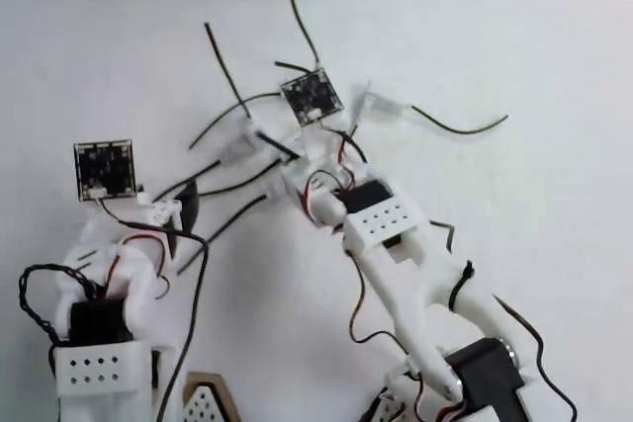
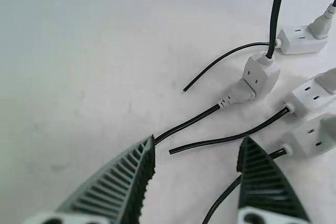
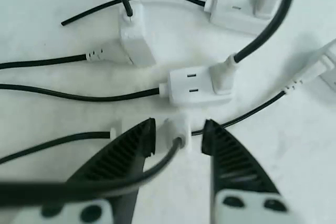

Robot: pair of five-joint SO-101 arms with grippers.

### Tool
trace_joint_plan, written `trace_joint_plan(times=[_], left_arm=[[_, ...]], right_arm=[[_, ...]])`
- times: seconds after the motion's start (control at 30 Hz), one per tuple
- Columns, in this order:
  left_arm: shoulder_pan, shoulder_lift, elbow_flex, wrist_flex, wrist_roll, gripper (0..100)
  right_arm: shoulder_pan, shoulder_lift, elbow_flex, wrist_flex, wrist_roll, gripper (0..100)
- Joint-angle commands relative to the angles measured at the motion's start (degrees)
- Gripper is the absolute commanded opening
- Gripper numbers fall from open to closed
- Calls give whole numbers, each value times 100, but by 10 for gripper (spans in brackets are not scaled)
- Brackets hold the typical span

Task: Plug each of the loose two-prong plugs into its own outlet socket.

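Observation:
My right gripper [image 3: 178, 128] stands open around a white plug [image 3: 175, 130] whose black cord [image 3: 157, 167] curls up toward the camera; neither finger clearly touches it. Just beyond lies a white socket [image 3: 190, 87] with a plug [image 3: 222, 75] in it. Another mated pair [image 3: 134, 39] and a further socket [image 3: 233, 4] lie behind. My left gripper [image 2: 198, 144] is open over bare table, near a joined plug and socket [image 2: 257, 74] and three white sockets [image 2: 298, 39] [image 2: 314, 92] [image 2: 310, 136]. In the high view the right gripper [image 1: 287, 160] sits mid-table and the left gripper [image 1: 178, 212] at the left.
Two square black boards [image 1: 104, 167] [image 1: 313, 96] are mounted on my arms above the white table [image 1: 514, 56]. Loose black cords [image 1: 223, 61] fan out around the centre, and one more cord with a white end [image 1: 381, 101] lies to the right. A brown-edged piece [image 1: 206, 400] sits at the front edge.

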Motion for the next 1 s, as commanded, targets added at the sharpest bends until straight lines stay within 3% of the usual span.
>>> trace_joint_plan(times=[0.0,0.1,0.2,0.37,0.43,0.67,0.9,0.97], left_arm=[[-48,-84,-18,-132,35,256],[-84,-127,-299,-44,26,256],[-66,-514,-844,545,26,252],[-66,-1798,-1442,1187,26,244],[-66,-2404,-1433,1213,-35,194],[-75,-2651,-1459,1468,-809,23],[-57,-2651,-1389,1881,-888,27],[-57,-2651,-1152,1846,-1345,27]], right_arm=[[-48,-365,-360,462,-9,153],[-84,-980,-360,1033,-9,92],[-75,-1947,-352,1657,9,11],[-57,-3705,-352,2703,35,18],[-75,-4251,-264,2914,35,18],[-57,-5578,941,2993,44,18],[-57,-7187,2400,2985,44,18],[-48,-7714,2796,2976,44,20]])
